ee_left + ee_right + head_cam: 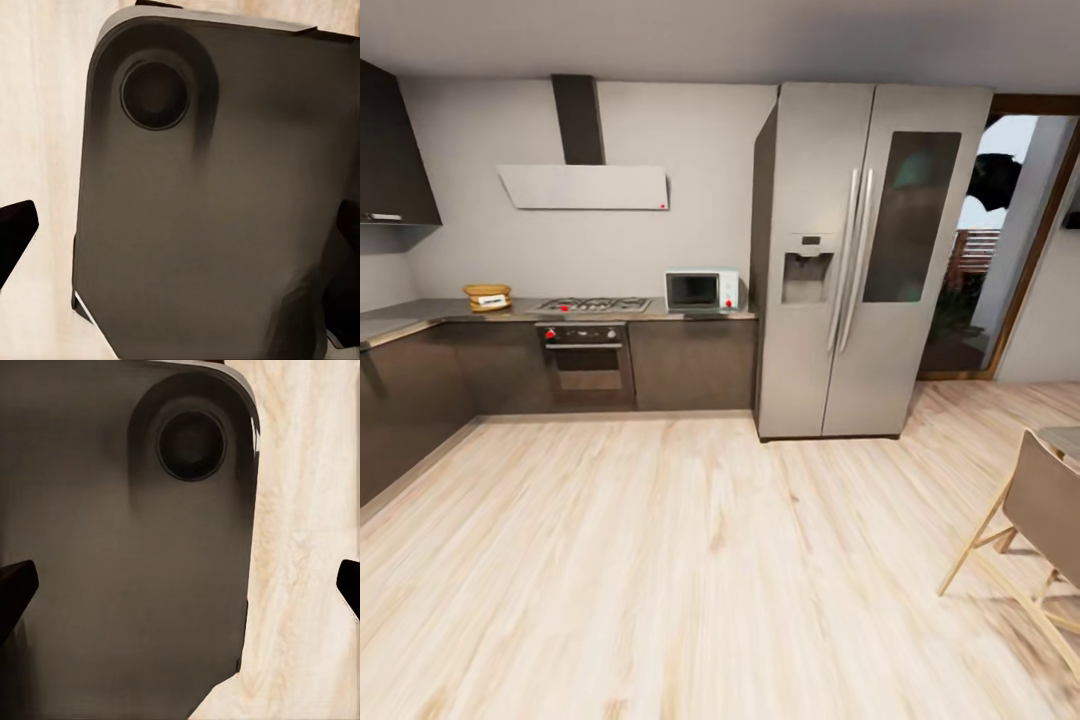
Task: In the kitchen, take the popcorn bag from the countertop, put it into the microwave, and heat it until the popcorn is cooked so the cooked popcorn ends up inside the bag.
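Observation:
Across the wood floor, the popcorn bag (487,297) is a small tan sack with a white label. It rests on the steel countertop (420,312) at the far left, beside the gas hob. The pale microwave (702,290) stands on the same counter's right end with its dark door closed, against the fridge. My left gripper (180,232) is open, its dark fingertips (15,236) spread wide over my own dark base and the floor. My right gripper (180,585) is open the same way, with nothing between its fingertips (15,589).
A tall steel fridge (840,270) stands right of the counter. The gas hob (595,304) and built-in oven (585,355) sit under a white hood (585,186). A chair (1040,520) and a table corner are at the near right. A glass door (1000,230) is beyond.

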`<state>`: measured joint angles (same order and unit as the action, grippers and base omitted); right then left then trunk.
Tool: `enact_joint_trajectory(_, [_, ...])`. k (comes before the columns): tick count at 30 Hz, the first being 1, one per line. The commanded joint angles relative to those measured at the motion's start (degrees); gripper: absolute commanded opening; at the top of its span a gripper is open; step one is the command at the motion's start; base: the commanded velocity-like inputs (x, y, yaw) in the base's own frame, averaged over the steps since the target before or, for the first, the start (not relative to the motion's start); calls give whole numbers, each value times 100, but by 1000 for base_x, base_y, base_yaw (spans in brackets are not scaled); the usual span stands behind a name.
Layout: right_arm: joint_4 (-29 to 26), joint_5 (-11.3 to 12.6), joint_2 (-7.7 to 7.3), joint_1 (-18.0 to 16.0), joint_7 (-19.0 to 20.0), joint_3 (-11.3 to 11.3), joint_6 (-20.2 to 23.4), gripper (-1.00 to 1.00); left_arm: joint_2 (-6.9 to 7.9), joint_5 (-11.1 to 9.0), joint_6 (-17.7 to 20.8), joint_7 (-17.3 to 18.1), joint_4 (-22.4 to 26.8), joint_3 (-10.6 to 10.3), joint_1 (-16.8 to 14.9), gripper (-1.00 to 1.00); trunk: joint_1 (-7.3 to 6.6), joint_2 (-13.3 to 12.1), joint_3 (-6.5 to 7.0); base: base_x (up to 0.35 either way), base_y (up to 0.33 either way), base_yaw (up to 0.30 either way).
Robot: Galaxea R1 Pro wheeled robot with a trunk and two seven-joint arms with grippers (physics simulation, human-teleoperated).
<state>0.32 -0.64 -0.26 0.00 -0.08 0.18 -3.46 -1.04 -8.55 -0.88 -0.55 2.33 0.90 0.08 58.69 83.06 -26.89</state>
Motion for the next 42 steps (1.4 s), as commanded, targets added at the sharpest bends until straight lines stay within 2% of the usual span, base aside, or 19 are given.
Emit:
enact_joint_trajectory(1, [4, -7, -1, 0, -1, 0, -23, 100, -2, -50, -9, -2, 4, 5, 1, 100, 4, 2, -4, 323, 0, 0])
enact_joint_trajectory(30, [4, 4, -2, 0, -1, 6, -23, 100, -1, -77, -18, -7, 4, 15, 1, 100, 4, 2, -4, 325, 0, 0])
enact_joint_trajectory(42, [4, -14, -1, 0, -1, -1, -23, 100, 16, -77, -9, -1, 4, 7, 1, 100, 4, 2, -4, 326, 76, 0])
